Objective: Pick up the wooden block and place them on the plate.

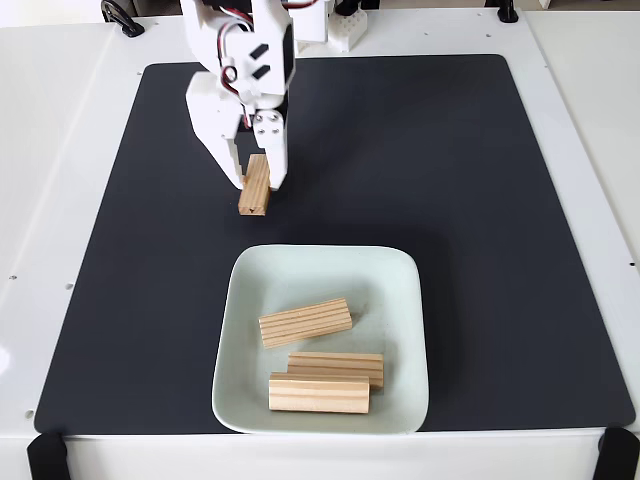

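A pale mint-green square plate [400,290] sits on the black mat near the front edge. Three light-wood grooved blocks lie in it: one tilted [305,322], one behind [336,364] and one at the front [319,392]. A fourth wooden block [256,188] is held in my gripper just beyond the plate's far left corner. My white gripper [256,175] stands over that block's far end, its fingers down on either side of it. The jaws press the block.
A black mat [450,180] covers most of the white table [60,150]. The arm's base and dark clamps sit along the far edge. Open mat lies to the right of the gripper and left of the plate.
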